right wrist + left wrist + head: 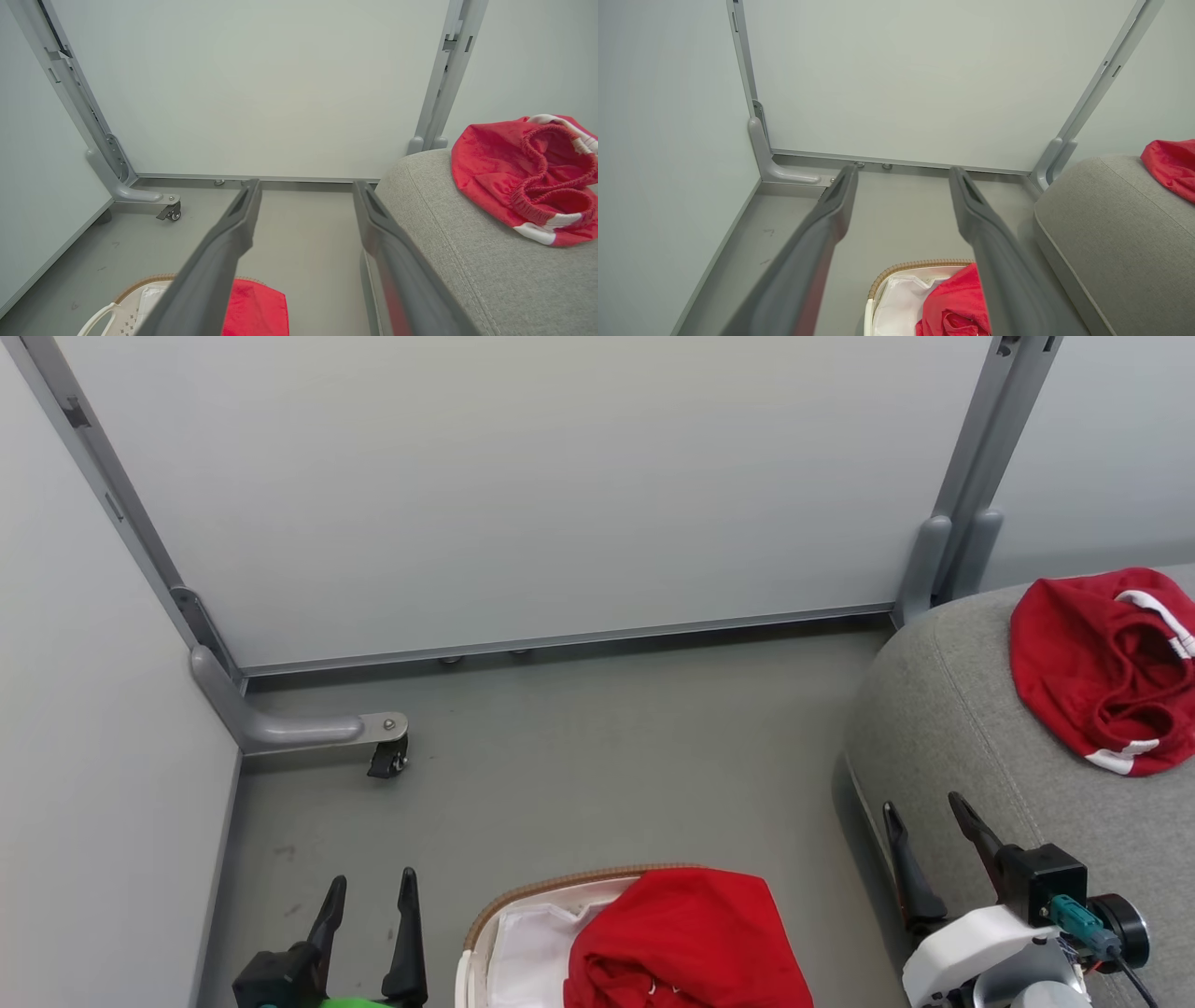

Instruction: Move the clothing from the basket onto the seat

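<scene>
Basket (546, 889): oval, cream-white, brown woven rim; holds red soft garment (691, 933).
Seat (943, 728): grey fabric couch cushion; bears red white-trimmed garment (1092, 663).
Left gripper (372, 879): wide, empty.
Right gripper (922, 805): wide, empty.

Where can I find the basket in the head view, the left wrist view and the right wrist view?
Head view: the basket sits at the bottom edge, near the centre, with red clothing in its right part.
Left wrist view: the basket is at the bottom edge, centre.
Right wrist view: the basket is in the bottom left corner.
Shared landmark: the grey seat, right of the basket in every view.
</scene>
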Controlling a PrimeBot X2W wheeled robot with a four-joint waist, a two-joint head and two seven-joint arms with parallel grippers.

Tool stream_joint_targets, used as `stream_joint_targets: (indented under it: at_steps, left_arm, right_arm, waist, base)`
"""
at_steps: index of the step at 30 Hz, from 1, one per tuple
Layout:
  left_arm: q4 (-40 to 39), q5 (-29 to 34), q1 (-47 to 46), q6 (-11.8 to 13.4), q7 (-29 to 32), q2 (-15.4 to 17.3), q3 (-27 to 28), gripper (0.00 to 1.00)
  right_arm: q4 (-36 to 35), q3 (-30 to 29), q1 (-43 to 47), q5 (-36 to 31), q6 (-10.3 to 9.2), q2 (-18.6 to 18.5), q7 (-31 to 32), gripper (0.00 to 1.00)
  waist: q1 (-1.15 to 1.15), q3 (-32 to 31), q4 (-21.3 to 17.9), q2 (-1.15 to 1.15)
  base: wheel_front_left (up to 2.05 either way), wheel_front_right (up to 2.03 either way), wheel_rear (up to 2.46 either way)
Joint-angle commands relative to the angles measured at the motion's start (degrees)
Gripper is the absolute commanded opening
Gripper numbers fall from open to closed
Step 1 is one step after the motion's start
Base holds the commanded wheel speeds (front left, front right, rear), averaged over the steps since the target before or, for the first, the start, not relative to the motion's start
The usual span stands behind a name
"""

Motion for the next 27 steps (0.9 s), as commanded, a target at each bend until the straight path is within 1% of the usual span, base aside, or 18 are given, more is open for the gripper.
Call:
stream_joint_targets:
  at_steps: [1, 10, 17, 22, 27]
  left_arm:
    - [-0.1, 0.2, 0.3, -0.3, 0.1, 0.1, 0.1, 1.00]
    - [0.2, 1.0, -0.7, -0.6, 0.0, 0.1, -0.9, 1.00]
    - [2.9, 4.9, -5.1, -1.9, 0.1, 0.1, -4.0, 1.00]
    - [7.7, 8.4, -13.0, -3.0, 0.0, 0.1, -8.1, 1.00]
    - [17.0, 10.9, -22.3, -3.9, 0.0, 0.1, -13.0, 1.00]
  right_arm:
    - [0.1, -0.1, -0.1, 0.2, -0.08, -0.2, -0.1, 1.00]
    - [-0.5, 0.1, -0.7, -0.4, -0.07, -0.2, -0.1, 1.00]
    - [-1.8, -0.1, -2.4, -2.2, -0.07, -0.2, -0.1, 1.00]
    - [-3.2, -0.3, -5.9, -3.5, -0.07, -0.2, -0.1, 1.00]
    - [-4.5, 0.2, -10.3, -3.3, -0.07, -0.2, -0.1, 1.00]
  waist:
    - [0.00, 0.0, -0.1, 0.00]
    - [0.00, 1.0, -0.9, 0.00]
    - [0.00, 4.5, -2.4, 0.00]
    - [0.00, 11.8, -4.3, 0.00]
    - [0.00, 19.9, -7.3, 0.00]
  base:
    - [0.00, 0.00, 0.00]
    - [0.00, 0.00, 0.00]
    - [0.00, 0.00, 0.00]
    - [0.00, 0.00, 0.00]
    - [0.00, 0.00, 0.00]
